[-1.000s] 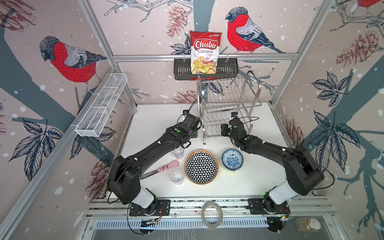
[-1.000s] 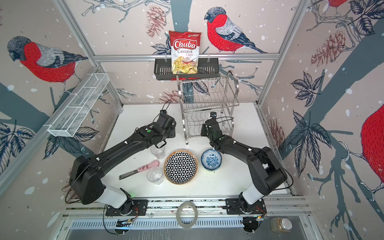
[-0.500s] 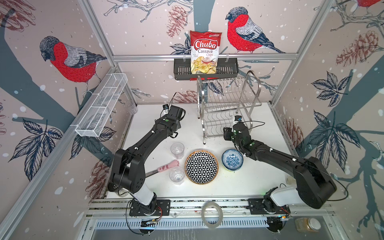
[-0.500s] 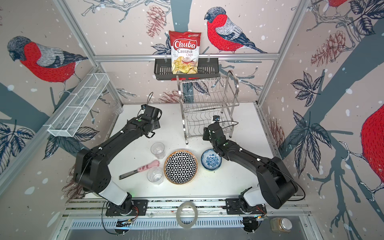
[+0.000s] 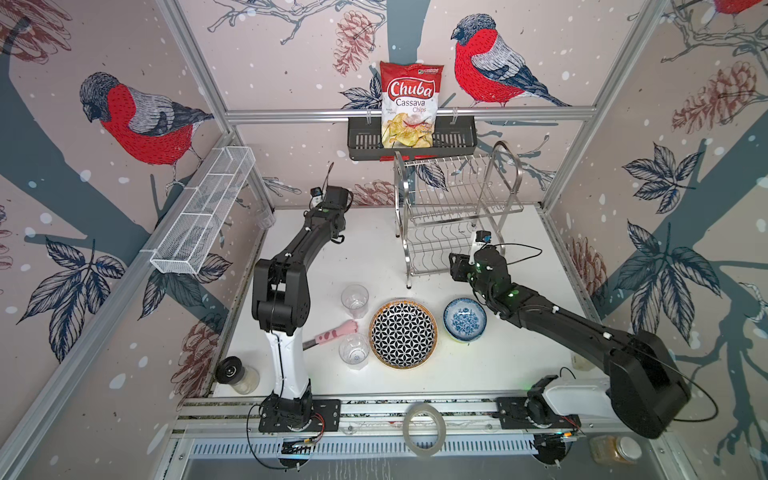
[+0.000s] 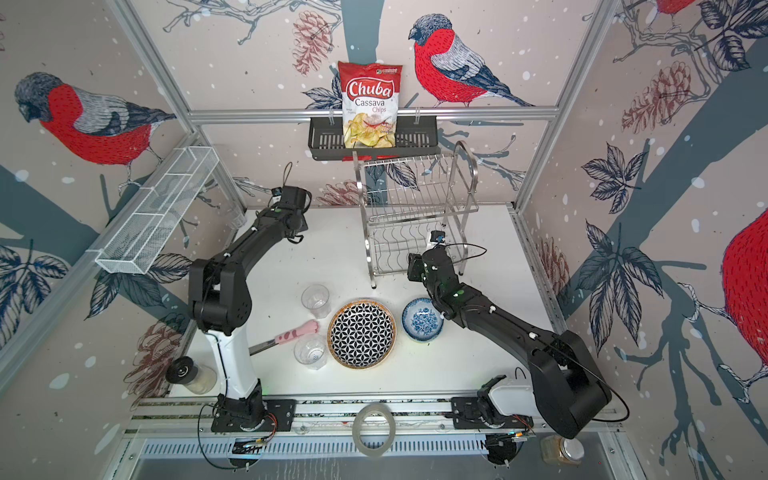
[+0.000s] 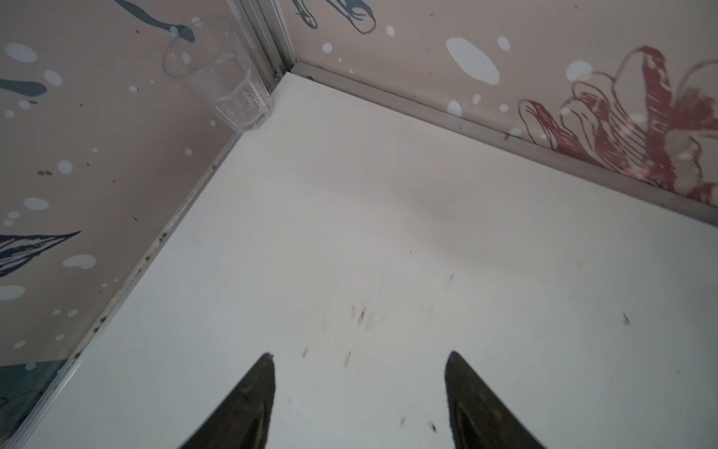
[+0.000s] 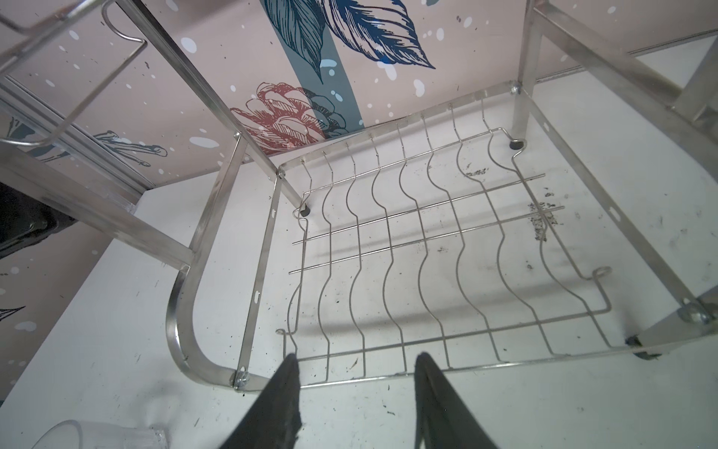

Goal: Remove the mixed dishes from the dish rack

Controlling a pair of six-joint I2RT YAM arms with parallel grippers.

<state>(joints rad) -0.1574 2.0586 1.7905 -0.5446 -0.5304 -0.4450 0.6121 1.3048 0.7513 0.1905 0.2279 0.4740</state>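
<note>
L gripper (image 7: 360,388) is hanging spread wide, gripping nothing, over the table (image 7: 388,233) nr the corner glass (image 7: 217,77). R gripper (image 8: 356,388) is gaping empty too (tips at the dish rack (image 8: 259,272) lower shelf's front edge). The geometric plate (image 5: 403,332), blue-floral bowl (image 5: 464,320) & two glasses (image 5: 355,296) are sitting on the table in front of the rack.

- The dish rack (image 8: 178,322) just ahead of my right gripper (image 8: 356,355) is shiny silver.
- In front of it I see the plate (image 5: 403,332), black-and-white geometric face, tan rim.
- Nearer it, the bowl (image 5: 464,320) is white with blue flowers.
- Ahead of my left gripper (image 7: 360,353), the glass (image 7: 221,77) is clear.
</note>
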